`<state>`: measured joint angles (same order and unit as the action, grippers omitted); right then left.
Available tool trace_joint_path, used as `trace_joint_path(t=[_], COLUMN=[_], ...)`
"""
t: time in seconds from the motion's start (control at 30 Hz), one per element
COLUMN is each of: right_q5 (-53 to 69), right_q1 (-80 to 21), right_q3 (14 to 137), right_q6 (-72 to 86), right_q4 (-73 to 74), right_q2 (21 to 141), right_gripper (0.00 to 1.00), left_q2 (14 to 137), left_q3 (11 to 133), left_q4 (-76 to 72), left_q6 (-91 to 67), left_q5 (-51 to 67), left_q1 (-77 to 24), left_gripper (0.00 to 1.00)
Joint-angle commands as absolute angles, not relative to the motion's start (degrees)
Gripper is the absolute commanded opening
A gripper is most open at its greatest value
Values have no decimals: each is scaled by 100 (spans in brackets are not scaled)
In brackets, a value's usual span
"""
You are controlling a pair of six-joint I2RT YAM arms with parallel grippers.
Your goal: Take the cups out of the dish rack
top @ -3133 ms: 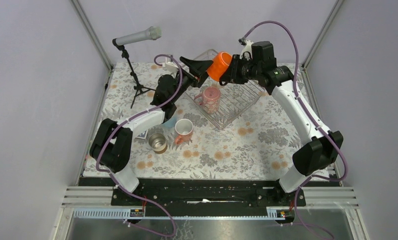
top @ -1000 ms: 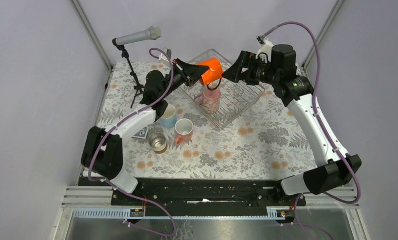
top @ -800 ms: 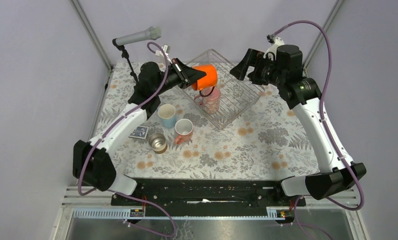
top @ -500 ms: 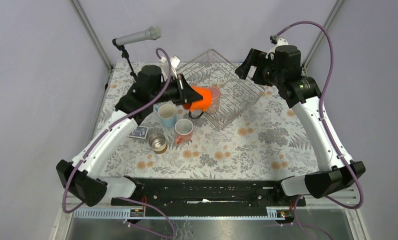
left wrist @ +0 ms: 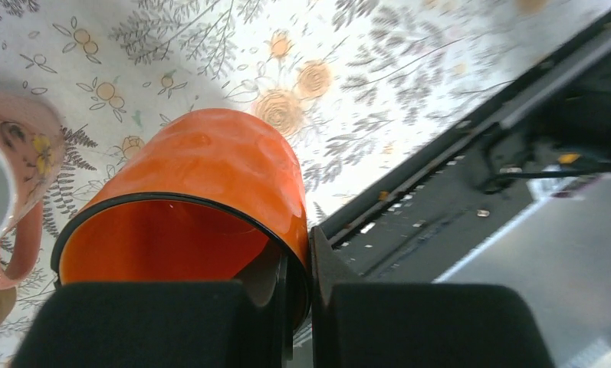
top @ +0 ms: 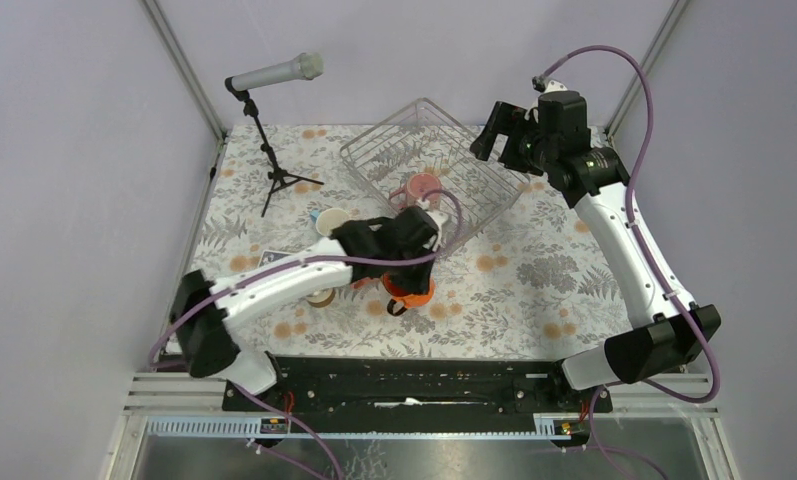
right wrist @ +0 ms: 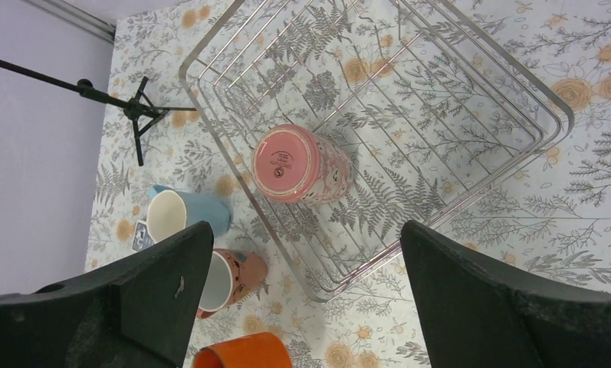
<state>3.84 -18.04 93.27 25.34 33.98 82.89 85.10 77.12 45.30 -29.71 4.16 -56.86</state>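
My left gripper [left wrist: 300, 247] is shut on the rim of the bright orange mug [left wrist: 202, 184], one finger inside and one outside. It holds the mug [top: 412, 291] low over the tablecloth, near the front centre. The dish rack [top: 374, 140] holds one pink mug [right wrist: 298, 163], upside down. My right gripper [right wrist: 306, 230] hangs open and empty high above the rack [right wrist: 547, 100]. The light blue mug [right wrist: 183, 215] and the salmon-pink mug [right wrist: 229, 280] stand on the cloth left of the rack. The orange mug [right wrist: 244, 353] shows below them.
A microphone on a small tripod [top: 274, 178] stands at the back left. The steel cup [top: 319, 297] peeks out from under my left arm. A small blue card [right wrist: 140, 236] lies by the light blue mug. The black front rail [left wrist: 471, 176] runs close to the orange mug.
My left arm has carried the orange mug from above the rack's left edge down and forward to the front centre of the cloth. The right arm has barely moved.
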Motion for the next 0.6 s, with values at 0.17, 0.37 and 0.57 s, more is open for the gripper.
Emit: trace_joint_path(t=[0.17,0.37,0.57], right_q5=[-315,-293,-252], right_q1=[-1791,-1783,-1784], right_q3=[9354,9343,9332], right_q6=[2341,2335,2337], right_q4=[3514,3533,3526], right_q2=[8125,8112,8104], right_gripper=[100,100,100], left_q2=[9636,10149,10300], left_q3=[8015,8066,8027], left_q4=[4396,4433,4421], left_q6=[-2624,-2630,-2652], left_q5=[-1096,-1391,-1522], left_q1=[-6503,-6755,-6768], left_gripper=[0,0,0])
